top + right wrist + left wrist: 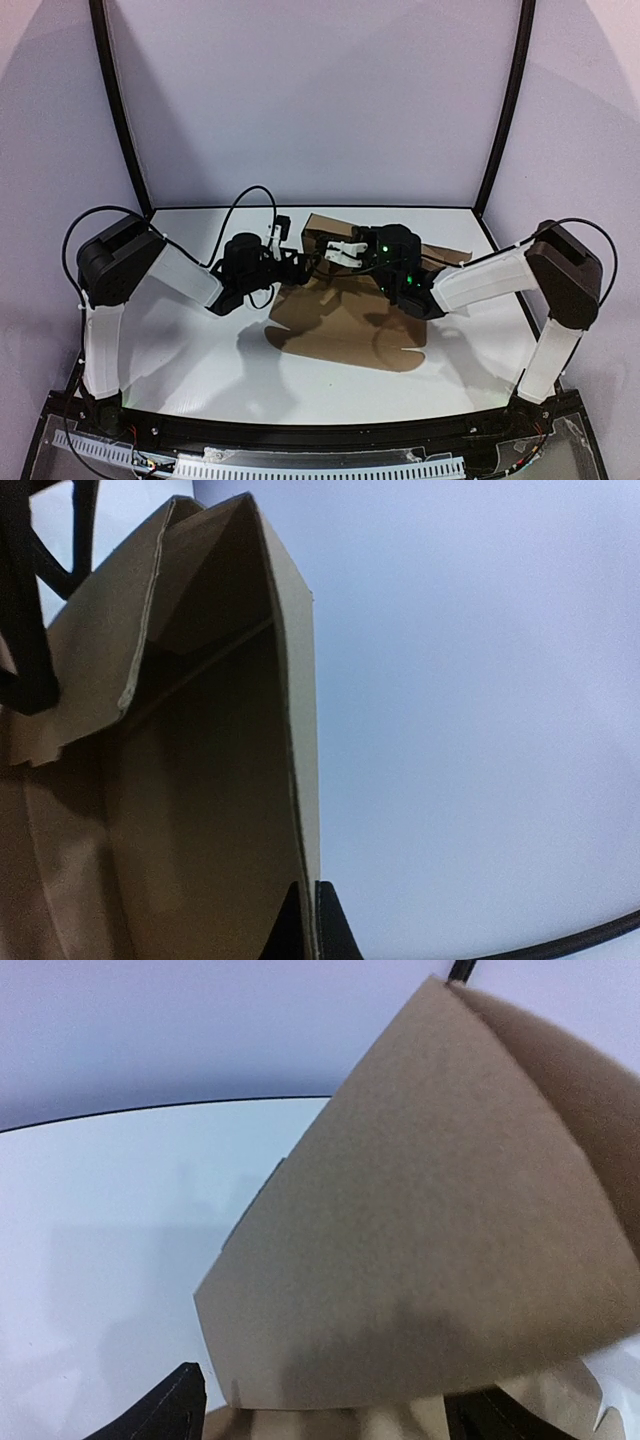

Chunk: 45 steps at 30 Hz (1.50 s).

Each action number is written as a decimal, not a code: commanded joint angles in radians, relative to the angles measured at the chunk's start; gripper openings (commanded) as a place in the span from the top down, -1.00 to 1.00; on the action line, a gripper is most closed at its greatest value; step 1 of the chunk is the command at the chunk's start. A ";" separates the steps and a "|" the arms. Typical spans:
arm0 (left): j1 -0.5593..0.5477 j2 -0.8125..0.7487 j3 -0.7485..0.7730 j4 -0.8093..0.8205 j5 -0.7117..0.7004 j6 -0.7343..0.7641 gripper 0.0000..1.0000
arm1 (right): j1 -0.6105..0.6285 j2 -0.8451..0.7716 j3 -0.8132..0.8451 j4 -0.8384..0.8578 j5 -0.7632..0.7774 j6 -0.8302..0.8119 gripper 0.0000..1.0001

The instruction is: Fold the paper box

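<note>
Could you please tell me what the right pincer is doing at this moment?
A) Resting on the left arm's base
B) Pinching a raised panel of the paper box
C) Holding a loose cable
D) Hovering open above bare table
B: in the right wrist view, the right pincer is shut, with the thin edge of a raised panel of the paper box between its fingertips.

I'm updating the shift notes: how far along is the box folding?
Done: the far wall of the paper box stands up. In hand: the right gripper pinches that wall; the left gripper is open at a flap. Left: most of the box lies flat on the table.
</note>
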 commanded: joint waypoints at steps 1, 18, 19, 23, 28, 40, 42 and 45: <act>0.026 0.005 0.071 0.066 -0.044 0.004 -0.68 | 0.002 0.092 0.009 -0.166 -0.071 0.011 1.00; 0.080 0.085 0.153 0.143 -0.079 -0.103 -0.78 | -0.057 0.131 0.061 -0.254 -0.120 0.071 1.00; 0.080 0.087 0.154 0.148 -0.072 -0.095 -0.80 | -0.059 0.127 0.078 -0.277 -0.124 0.084 1.00; 0.080 0.088 0.196 0.115 -0.075 -0.046 -0.86 | -0.065 0.101 0.149 -0.409 -0.170 0.120 1.00; 0.083 0.090 0.260 0.066 -0.083 0.004 -0.97 | -0.087 0.106 0.198 -0.491 -0.190 0.092 1.00; 0.113 0.137 0.379 -0.036 -0.010 0.039 -0.97 | -0.152 0.157 0.353 -0.656 -0.296 0.161 1.00; 0.129 0.151 0.407 -0.069 0.038 0.032 -0.97 | -0.156 0.148 0.380 -0.718 -0.329 0.180 1.00; 0.156 0.183 0.459 -0.078 0.138 -0.009 -0.97 | -0.160 0.147 0.399 -0.772 -0.359 0.169 1.00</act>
